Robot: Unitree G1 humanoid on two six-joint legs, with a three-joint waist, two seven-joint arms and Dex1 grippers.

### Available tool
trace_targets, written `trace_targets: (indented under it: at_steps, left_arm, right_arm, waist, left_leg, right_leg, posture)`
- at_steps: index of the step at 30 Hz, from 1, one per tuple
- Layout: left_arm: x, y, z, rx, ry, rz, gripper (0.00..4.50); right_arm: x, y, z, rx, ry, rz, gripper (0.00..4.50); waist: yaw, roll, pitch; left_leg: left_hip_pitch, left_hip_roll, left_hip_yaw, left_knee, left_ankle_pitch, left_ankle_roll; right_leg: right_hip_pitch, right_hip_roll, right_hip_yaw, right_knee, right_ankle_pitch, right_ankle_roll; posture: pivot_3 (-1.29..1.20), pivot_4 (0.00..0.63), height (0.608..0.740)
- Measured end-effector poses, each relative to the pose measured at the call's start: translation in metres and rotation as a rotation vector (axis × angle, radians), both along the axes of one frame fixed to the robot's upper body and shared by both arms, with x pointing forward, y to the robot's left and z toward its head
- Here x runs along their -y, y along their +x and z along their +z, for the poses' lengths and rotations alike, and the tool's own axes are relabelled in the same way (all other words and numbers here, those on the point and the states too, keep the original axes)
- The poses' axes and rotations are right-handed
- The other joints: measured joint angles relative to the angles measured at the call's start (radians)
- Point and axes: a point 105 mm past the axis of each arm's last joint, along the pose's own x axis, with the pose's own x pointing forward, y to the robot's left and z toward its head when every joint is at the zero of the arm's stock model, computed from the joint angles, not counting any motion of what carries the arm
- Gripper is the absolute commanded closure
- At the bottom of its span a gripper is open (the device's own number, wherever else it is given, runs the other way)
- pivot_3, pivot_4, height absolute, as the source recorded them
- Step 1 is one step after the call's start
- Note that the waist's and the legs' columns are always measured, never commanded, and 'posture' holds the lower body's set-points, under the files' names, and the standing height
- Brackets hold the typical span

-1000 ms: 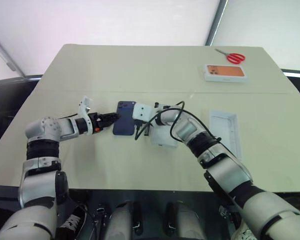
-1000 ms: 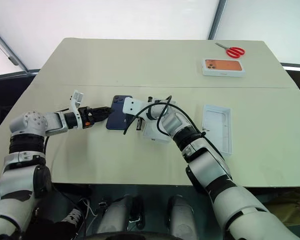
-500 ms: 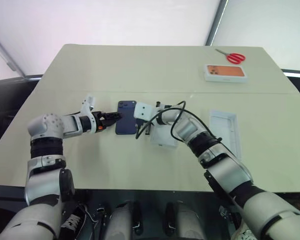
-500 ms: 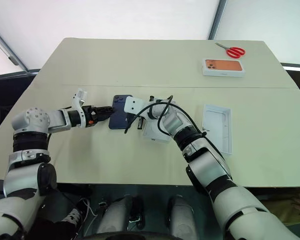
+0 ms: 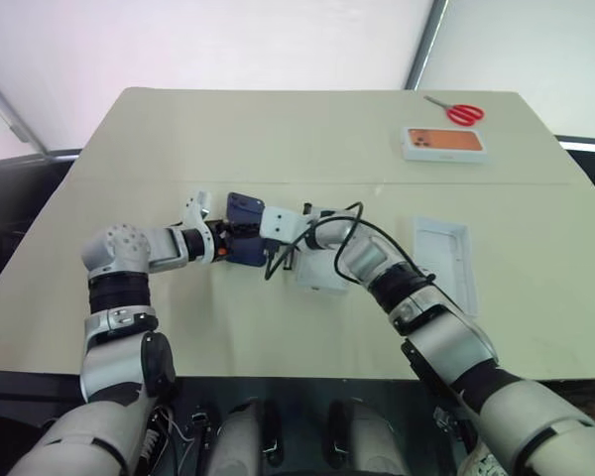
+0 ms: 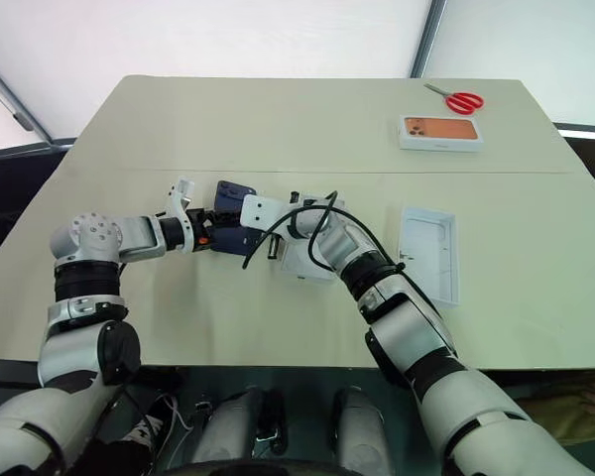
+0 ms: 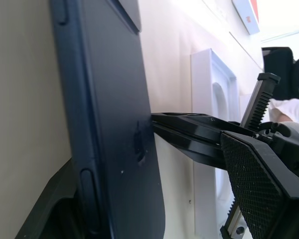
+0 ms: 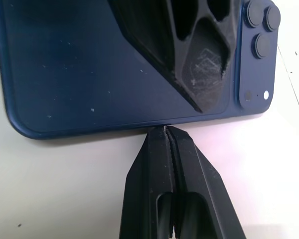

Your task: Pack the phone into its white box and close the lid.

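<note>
Lying near the middle of the table, the phone rests back-up, its camera lenses toward the far edge, with a gripper at each long side. Left gripper: fingers apart and straddling the phone's near-left edge, one finger over the back and the other beneath, so the grasp appears set but not yet closed. Right gripper: fingers pressed together, empty, tips touching the phone's opposite edge as a backstop. White box: just beside the phone on its right, partly hidden under the right arm. A thin white insert lies farther right; an orange-faced box and scissors sit at the far right corner, close together. Risks, as judged: if the left fingers close while seated only on the edge, the slim, smooth phone may pivot or slip out on lifting; a continued push from the right tips could skate it across the table or tip it off the lower finger; the right arm's loose cable, hanging over the box, could snag the phone on transfer.
</note>
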Motion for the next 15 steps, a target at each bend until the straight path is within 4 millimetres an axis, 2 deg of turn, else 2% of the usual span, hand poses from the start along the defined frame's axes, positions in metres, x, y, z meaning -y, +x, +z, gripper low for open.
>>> trace_targets:
  at_steps: [13,15]
  left_arm:
    - [-0.017,-0.007,-0.002,0.025,-0.063,0.026,0.96]
    - [-0.019,-0.007,-0.002,0.021,-0.076,0.033,1.52]
  right_arm:
    - [-0.004,-0.002,0.000,0.001,0.002,0.020,4.44]
    - [-0.005,-0.003,0.000,0.002,0.002,0.021,4.50]
  waist:
    - [-0.024,0.000,0.000]
    - [-0.025,0.000,0.001]
  left_leg:
    - [0.000,0.000,0.000,-0.002,0.001,-0.001]
    - [0.000,0.000,0.000,-0.002,0.001,-0.001]
  right_leg:
    - [-0.001,0.000,0.001,0.000,0.000,0.000]
    - [-0.001,0.000,0.001,0.000,0.000,0.000]
  posture:
    - [0.00,0.150,0.738]
    - [0.00,0.150,0.738]
